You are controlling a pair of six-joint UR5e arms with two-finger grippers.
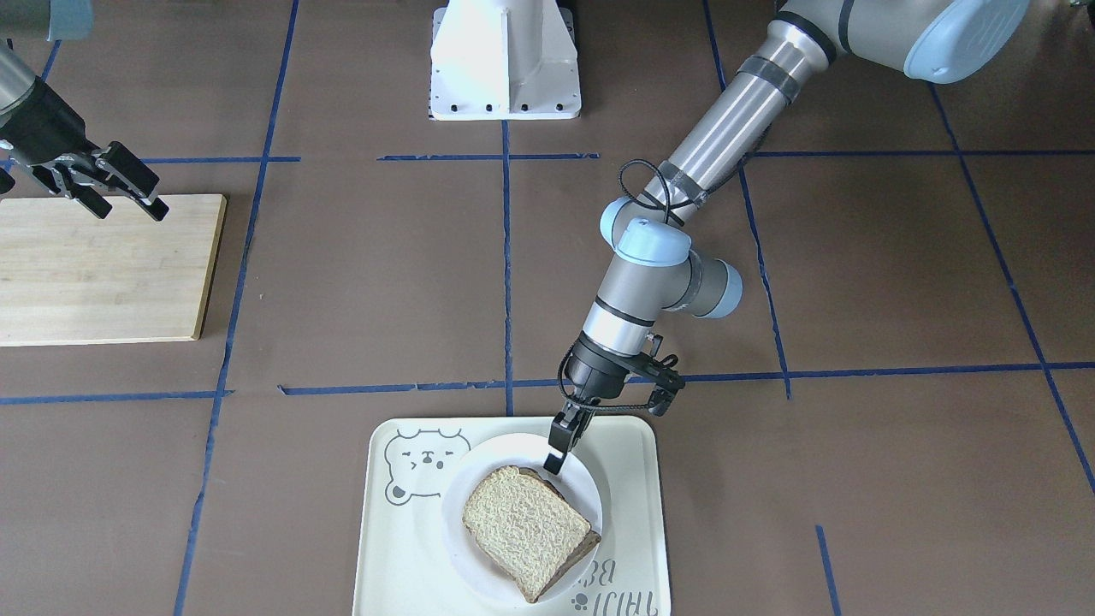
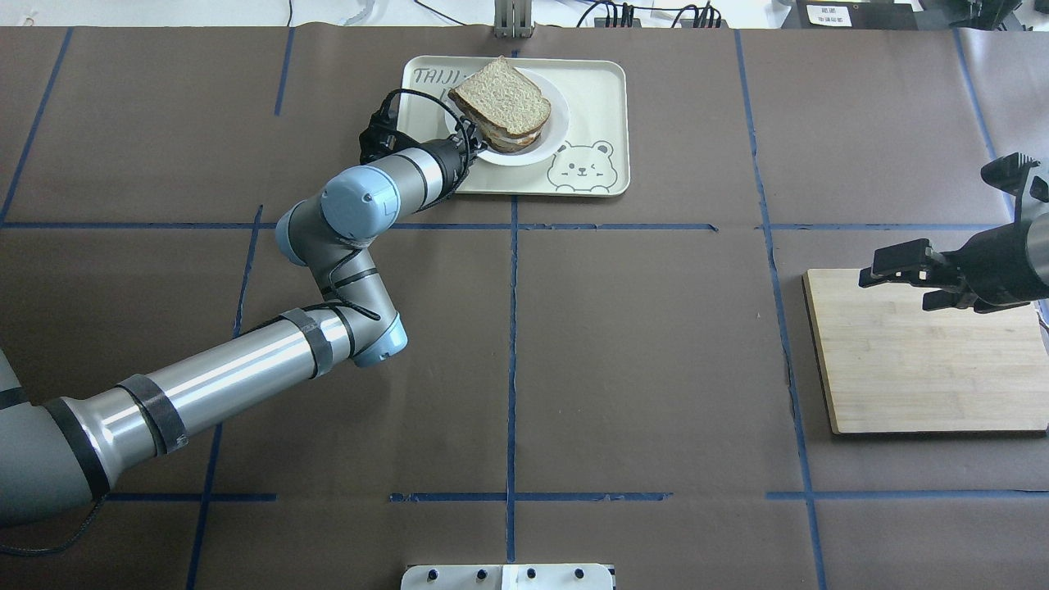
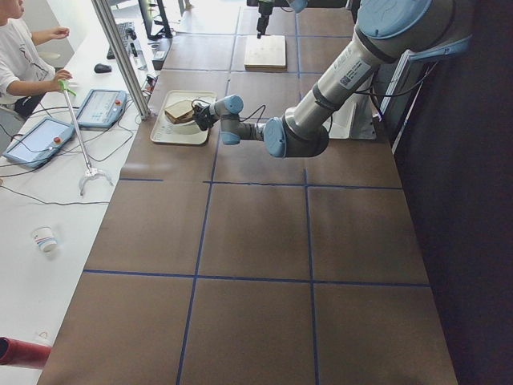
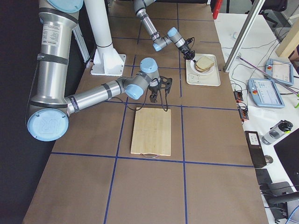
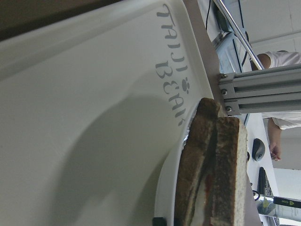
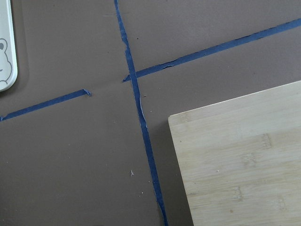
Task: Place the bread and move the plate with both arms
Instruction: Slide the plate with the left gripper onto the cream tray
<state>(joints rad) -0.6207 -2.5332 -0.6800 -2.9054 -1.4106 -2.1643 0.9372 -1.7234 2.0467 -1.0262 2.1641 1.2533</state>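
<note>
Tan bread atop sandwich, white plate underneath

Arms: silver-grey tubes, light blue caps, black bands.
Cable: black, looped.
Base: white, perhaps bolted.

Two arms; one plate; one tray; one wooden board; two stacked bread slices.

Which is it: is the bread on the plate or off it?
On. The bread lies flat atop a stack on the plate, which sits on the tray.
</note>
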